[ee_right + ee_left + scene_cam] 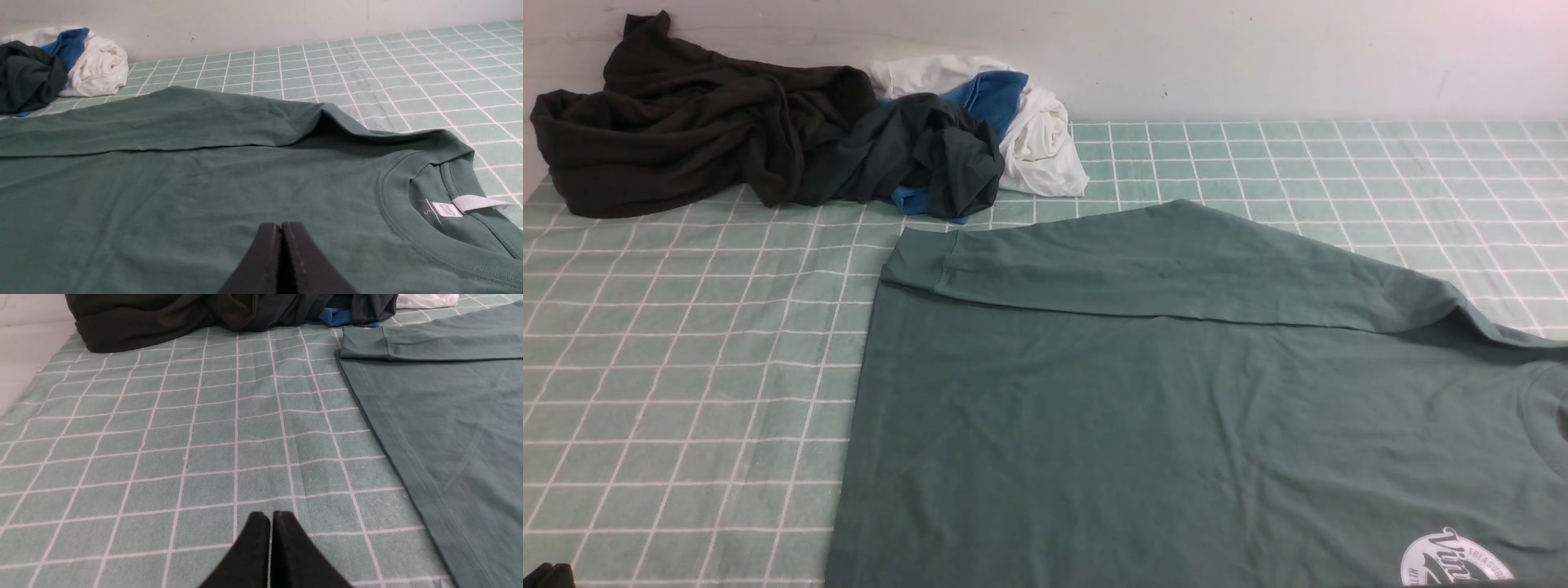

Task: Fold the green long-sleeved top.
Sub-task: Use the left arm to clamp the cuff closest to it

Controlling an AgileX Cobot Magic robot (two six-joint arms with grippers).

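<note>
Lying mostly flat, far sleeve (pixel 1176 269) folded inward: green top (pixel 1054 425), reaching tabletop's (pixel 686 343) near edge. Both grippers' (pixel 264 516) (pixel 282 226) jaws resting together, empty. Risking sleeve slippage if dragging the body while folding.

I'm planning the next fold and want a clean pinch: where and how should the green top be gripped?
Probably the near hem corner of the green top, reached from the robot's left: its straight hem edge lies flat against the checked cloth, so a low, shallow pinch seems best.
</note>
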